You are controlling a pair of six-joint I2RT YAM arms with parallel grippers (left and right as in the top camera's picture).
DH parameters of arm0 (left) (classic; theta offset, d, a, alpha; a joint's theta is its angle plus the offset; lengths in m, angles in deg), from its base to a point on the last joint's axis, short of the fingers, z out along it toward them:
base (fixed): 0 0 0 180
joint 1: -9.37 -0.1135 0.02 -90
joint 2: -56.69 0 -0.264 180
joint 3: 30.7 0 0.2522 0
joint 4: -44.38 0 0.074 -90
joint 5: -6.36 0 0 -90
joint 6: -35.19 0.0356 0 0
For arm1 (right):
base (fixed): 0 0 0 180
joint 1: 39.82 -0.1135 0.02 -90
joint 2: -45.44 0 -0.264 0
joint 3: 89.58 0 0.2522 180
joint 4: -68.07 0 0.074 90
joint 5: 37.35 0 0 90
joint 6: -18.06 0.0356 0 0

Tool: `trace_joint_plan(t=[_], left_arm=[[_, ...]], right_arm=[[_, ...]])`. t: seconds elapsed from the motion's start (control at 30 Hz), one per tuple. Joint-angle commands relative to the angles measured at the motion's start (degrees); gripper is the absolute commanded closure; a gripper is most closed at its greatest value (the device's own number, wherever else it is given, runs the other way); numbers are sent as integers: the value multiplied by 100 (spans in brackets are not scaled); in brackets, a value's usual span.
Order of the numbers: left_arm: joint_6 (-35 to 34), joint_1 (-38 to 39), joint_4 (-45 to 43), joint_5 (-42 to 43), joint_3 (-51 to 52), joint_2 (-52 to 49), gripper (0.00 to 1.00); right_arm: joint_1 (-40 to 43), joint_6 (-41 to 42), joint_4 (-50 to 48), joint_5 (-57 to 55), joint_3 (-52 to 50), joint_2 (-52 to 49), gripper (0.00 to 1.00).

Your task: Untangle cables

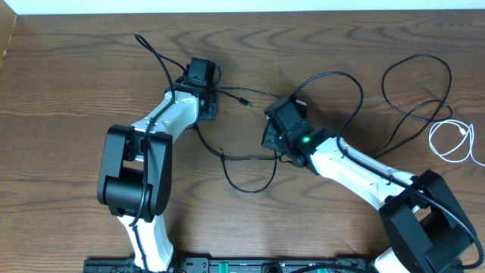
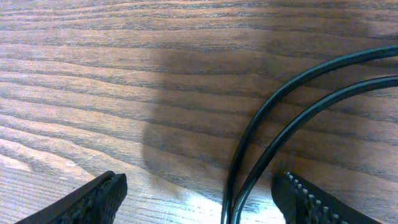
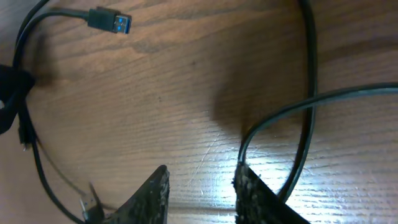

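On the wooden table (image 1: 68, 83), as the overhead view shows, the long black cables (image 1: 333, 73) cross and loop in the space between the two arms. The shorter white cable (image 1: 464, 130) lies coiled near the right edge, well apart from both pincers.

Left pincer (image 2: 199, 180): the jaws stand wide. Two black strands (image 2: 267, 106) run side by side on the wood and pass between the fingers. They lie nearer the finger at the right of the left wrist view, are apart from both fingers, and are not gripped.

Right pincer (image 3: 200, 180): the jaws stand narrowly parted, and only bare wood shows in the gap. One black strand (image 3: 298, 106) curves down to just beside the tip of the finger at the right of the right wrist view; whether it touches that finger cannot be told. A second strand (image 3: 308, 62) descends along the outer side of the same finger. A plug with a blue insert (image 3: 111, 22) lies at the upper left of this view, well apart from the fingers.
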Motion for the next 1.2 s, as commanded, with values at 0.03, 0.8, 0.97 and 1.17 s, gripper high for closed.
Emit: trace_joint_plan(t=[0.03, 0.8, 0.97, 1.17], left_arm=[[-66, -9, 15, -13, 42, 48, 19], [-66, -9, 15, -13, 42, 48, 19], [-68, -9, 15, -11, 42, 48, 19], [-68, -9, 15, -13, 42, 48, 19]], right_arm=[[-142, 264, 11, -542, -74, 31, 67], [-151, 455, -151, -562, -74, -673, 62], [-153, 455, -144, -562, -74, -673, 62], [-151, 455, -144, -564, -74, -682, 62]])
